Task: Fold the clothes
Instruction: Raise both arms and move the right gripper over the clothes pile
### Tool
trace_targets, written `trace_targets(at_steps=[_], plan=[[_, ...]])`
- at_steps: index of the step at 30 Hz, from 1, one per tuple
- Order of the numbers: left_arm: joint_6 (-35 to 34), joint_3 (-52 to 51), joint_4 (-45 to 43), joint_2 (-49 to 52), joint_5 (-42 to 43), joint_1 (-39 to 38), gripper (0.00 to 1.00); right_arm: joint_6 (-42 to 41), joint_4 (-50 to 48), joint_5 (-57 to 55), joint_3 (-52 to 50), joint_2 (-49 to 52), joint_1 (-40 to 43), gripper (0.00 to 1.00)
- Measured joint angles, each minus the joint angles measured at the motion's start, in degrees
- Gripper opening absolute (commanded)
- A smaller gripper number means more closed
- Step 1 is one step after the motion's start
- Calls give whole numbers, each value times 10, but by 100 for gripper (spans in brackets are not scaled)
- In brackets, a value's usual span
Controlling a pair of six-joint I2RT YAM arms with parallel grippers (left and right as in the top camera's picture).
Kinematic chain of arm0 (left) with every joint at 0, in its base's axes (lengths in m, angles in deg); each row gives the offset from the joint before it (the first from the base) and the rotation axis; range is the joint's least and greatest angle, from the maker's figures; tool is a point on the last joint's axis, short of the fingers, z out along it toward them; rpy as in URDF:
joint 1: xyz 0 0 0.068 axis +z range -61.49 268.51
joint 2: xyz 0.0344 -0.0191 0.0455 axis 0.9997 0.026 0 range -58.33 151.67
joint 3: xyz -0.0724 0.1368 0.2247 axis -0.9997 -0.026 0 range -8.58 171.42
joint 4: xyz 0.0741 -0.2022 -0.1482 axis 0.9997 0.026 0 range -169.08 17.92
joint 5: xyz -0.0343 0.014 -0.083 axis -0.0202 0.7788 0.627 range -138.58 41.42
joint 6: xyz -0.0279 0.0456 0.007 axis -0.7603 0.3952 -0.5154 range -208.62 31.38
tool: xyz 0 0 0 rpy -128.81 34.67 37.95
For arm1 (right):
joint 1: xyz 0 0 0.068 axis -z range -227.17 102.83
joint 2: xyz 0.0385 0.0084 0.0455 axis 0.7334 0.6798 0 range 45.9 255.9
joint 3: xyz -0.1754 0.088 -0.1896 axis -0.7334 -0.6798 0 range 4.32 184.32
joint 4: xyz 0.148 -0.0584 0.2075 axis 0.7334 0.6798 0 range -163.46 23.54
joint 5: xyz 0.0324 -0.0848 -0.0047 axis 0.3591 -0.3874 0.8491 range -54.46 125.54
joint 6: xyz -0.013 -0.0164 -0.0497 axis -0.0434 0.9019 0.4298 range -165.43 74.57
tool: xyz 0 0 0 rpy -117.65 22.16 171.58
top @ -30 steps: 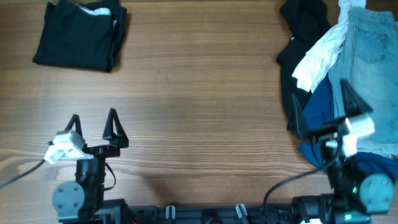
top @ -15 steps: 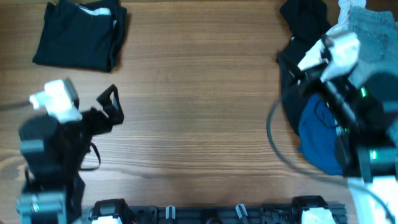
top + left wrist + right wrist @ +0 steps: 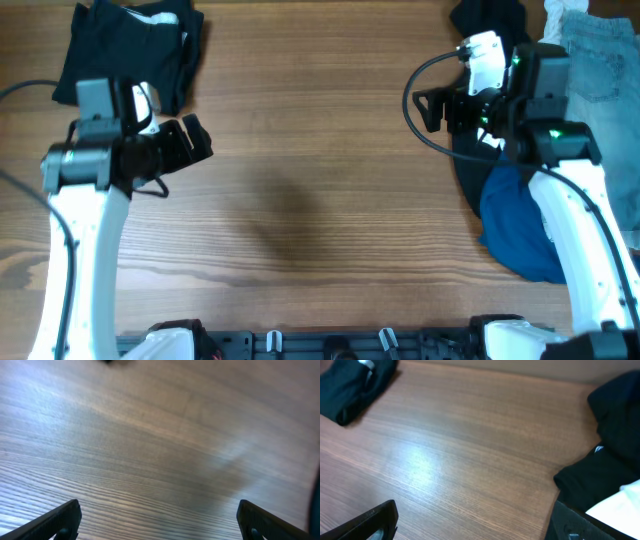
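Observation:
The clothes lie in a loose pile at the right edge: pale denim shorts (image 3: 603, 62), a black piece (image 3: 488, 20) and a deep-blue piece (image 3: 520, 225). A white scrap (image 3: 621, 505) shows beside the black fabric (image 3: 615, 430) in the right wrist view. My right gripper (image 3: 425, 110) hangs open just left of the pile, pointing left, its fingers (image 3: 374, 521) wide apart over bare wood. My left gripper (image 3: 195, 142) is open too, with only wood between its fingertips (image 3: 62, 519), just below and to the right of a folded black garment (image 3: 128, 52).
The folded black garment (image 3: 350, 382) sits at the far left corner of the wooden table (image 3: 320, 180). Both arms reach in from the near edge, the left arm's white link (image 3: 80, 230) along the left side and the right arm's (image 3: 590, 250) over the blue piece.
Both arms have lowered and swung from the near edge toward the far side. The right gripper moved to the pile's left edge. Both stayed open.

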Motion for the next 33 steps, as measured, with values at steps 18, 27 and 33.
trace_targets(at_steps=[18, 27, 33], plan=[[0, 1, -31, 165, 23, 0, 100, -30, 9, -237, 3, 122, 147, 90], [0, 1, -50, 165, 30, 0, 100, -42, 3, -254, 3, 229, 232, 83], [0, 1, -50, 165, 30, 0, 100, -46, -19, -254, 3, 266, 250, 68]])
